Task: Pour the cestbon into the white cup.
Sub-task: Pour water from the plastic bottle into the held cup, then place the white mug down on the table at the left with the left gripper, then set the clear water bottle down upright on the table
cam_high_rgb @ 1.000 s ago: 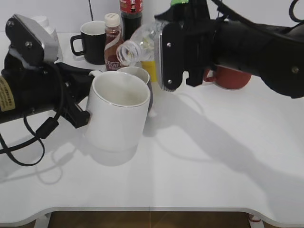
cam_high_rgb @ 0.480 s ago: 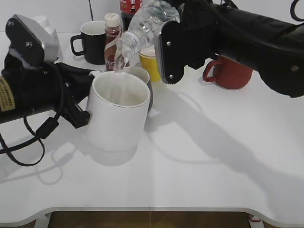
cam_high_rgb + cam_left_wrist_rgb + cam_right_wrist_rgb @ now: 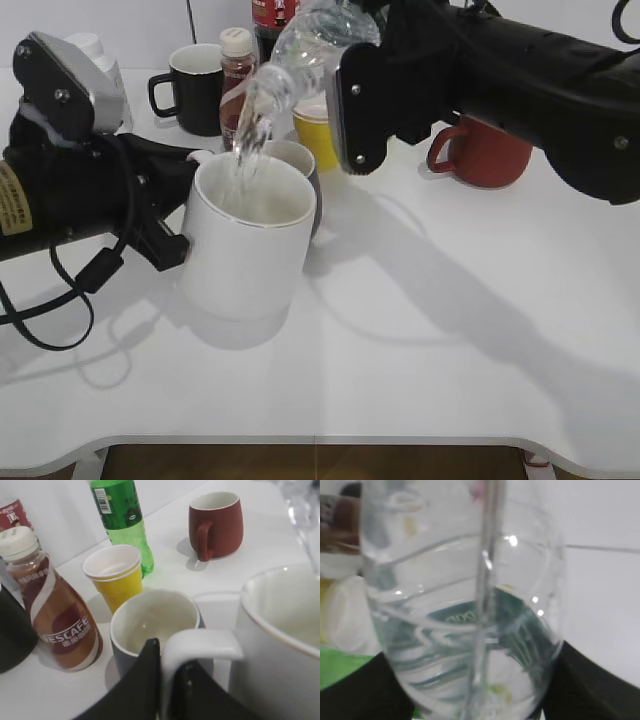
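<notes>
- White cup (image 3: 250,235): front of table, handle pinched by the closed left gripper (image 3: 167,690), steadying it.
- Cestbon (image 3: 305,55): clamped in the right gripper (image 3: 350,90), tilted mouth-down so water falls inside.
- Behind: yellow paper cup (image 3: 114,574).

The cestbon (image 3: 305,50), a small clear ribbed bottle, is tilted mouth-down to the left, water streaming from it; the white cup (image 3: 250,235), a large handled mug, is held upright above the table (image 3: 450,330) directly beneath the stream.
</notes>
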Tool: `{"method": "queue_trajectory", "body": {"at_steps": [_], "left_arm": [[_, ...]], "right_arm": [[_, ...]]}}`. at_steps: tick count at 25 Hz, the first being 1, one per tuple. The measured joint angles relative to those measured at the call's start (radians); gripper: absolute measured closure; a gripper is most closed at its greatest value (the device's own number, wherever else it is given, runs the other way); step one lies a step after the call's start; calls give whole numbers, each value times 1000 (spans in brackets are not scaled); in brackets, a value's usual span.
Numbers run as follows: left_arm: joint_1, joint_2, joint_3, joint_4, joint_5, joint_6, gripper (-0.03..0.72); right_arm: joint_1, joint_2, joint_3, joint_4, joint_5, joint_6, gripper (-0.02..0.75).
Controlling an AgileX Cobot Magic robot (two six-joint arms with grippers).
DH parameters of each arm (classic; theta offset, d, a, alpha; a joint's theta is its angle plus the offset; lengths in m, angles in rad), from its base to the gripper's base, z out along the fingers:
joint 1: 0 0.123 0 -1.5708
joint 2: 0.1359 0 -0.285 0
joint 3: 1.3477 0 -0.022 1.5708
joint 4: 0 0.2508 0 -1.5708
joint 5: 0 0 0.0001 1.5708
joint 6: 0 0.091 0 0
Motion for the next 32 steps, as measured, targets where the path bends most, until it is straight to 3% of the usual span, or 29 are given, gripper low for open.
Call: {"method": "queue_trajectory", "body": {"at_steps": [4, 9, 14, 19, 24, 28, 32], "left_arm": [[0, 0, 0, -47, 0, 0, 652], [4, 0, 0, -96, -23, 15, 652], [9, 0, 0, -292, -73, 197, 652], [95, 0, 1, -476, -142, 311, 652], [270, 34, 1, -537, -237, 316, 653], [374, 148, 1, -552, -358, 317, 653], [398, 270, 1, -561, -435, 319, 653]], "right_arm": [[0, 0, -1, 6, 132, 250, 268], [0, -1, -1, -2, 260, 904, 268], [-15, -15, -1, -119, 263, 1450, 268], [-127, -20, 16, -141, 212, 1666, 268], [-261, -18, 98, -244, 150, 1808, 268], [-276, 11, 141, -290, 75, 1838, 268], [-276, 48, 147, -299, 42, 1840, 268]]}}
